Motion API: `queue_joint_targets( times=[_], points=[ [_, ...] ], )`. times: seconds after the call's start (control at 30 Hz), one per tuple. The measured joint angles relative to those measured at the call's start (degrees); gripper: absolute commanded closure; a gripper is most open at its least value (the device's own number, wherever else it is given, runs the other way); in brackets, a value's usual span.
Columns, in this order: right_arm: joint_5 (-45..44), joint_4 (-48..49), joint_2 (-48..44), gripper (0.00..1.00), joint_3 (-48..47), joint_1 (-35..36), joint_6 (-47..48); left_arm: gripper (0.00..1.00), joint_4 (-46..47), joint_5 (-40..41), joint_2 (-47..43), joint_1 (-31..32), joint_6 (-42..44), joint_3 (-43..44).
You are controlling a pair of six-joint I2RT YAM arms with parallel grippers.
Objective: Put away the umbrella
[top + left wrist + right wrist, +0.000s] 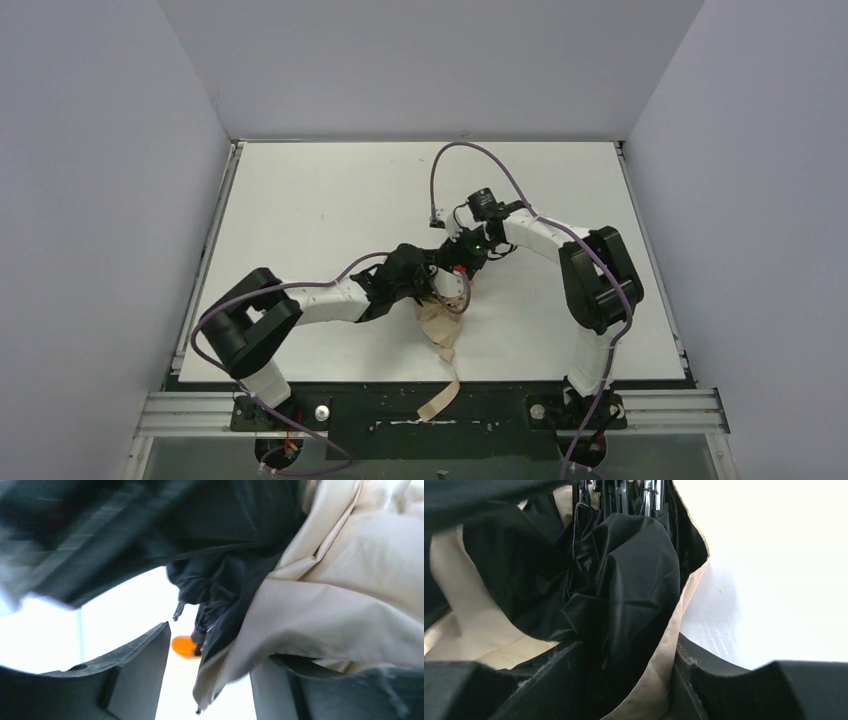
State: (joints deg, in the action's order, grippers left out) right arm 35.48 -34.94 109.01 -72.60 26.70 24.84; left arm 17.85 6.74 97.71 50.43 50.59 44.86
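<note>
Umbrella (pixel 624 605) folds fill right gripper (pixel 629 680) — handle hidden; left gripper (pixel 210 680) part-open

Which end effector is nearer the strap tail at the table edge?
Left, narrowly: left end effector on the umbrella behind the strap, right end effector farther back.

The left arm (pixel 322 300) and right arm (pixel 540 236) bend inward, wrists close; left jaws parted, right jaws clamped

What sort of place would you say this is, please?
Probably a robotics lab test cell: a white table boxed in by plain grey walls, a left arm and right arm bolted to a metal rail at its near edge, with an umbrella between them.
</note>
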Motion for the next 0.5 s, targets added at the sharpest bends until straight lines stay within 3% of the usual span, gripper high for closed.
queue_joint_targets(
  times=[0.37, 0.5],
  points=[
    [-9.8, 8.7, -4.6, 0.88, 5.4, 2.1, 3.9, 0.41, -7.0, -8.2, -24.3, -0.8, -13.2, -4.3],
    [-15.1, 13.8, -6.9, 0.9, 8.9, 4.4, 7.8, 0.38, -9.2, -11.9, -31.2, -6.3, -21.2, -5.1]
  ],
)
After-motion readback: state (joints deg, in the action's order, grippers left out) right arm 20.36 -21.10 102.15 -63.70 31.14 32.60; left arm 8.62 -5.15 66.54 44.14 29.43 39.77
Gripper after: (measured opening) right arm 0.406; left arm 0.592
